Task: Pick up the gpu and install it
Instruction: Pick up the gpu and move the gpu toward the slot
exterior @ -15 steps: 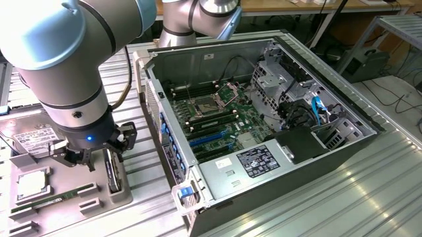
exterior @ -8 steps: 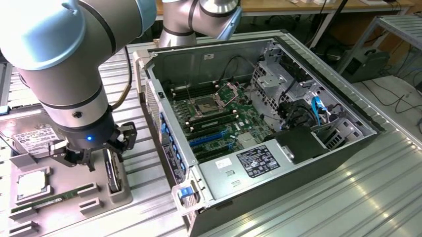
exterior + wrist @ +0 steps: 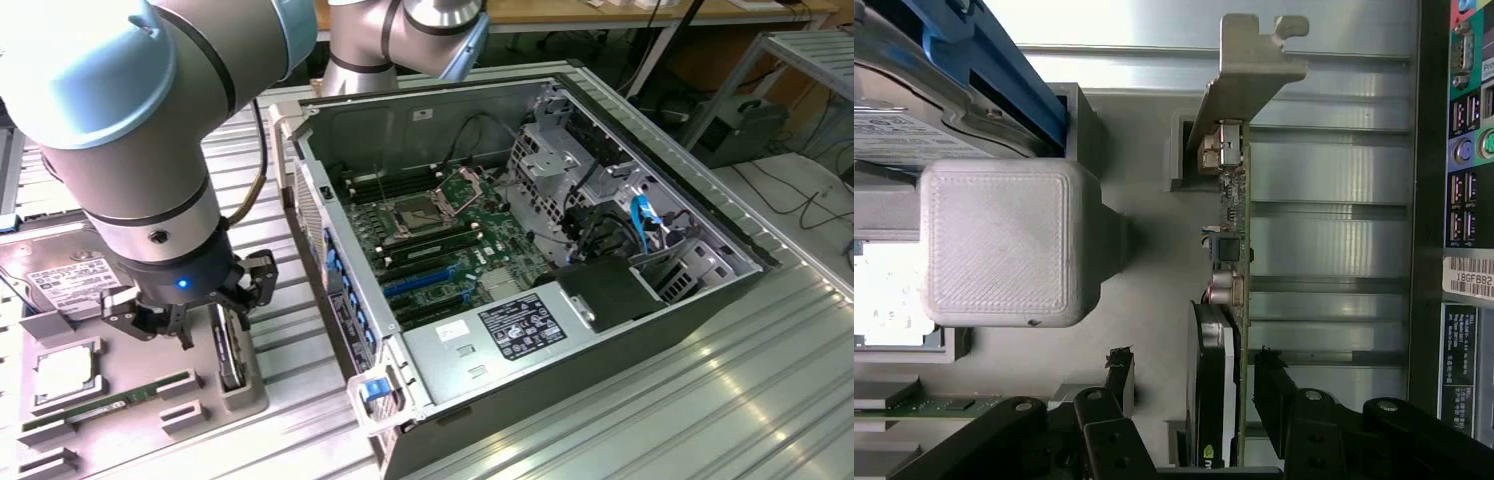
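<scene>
GPU (image 3: 231,350) stands on edge in its slot of the gray parts holder (image 3: 254,400), just outside the open computer case (image 3: 310,170). The gripper (image 3: 200,325) hangs over the card with its jaws spread to either side, not clamped on it. By the look of it the card is unlifted, so grasping, lifting and installing in the case all remain.

One gpu (image 3: 1216,380) end past the edge

Ribbed metal table (image 3: 747,400), wooden desk (image 3: 627,12) behind
</scene>
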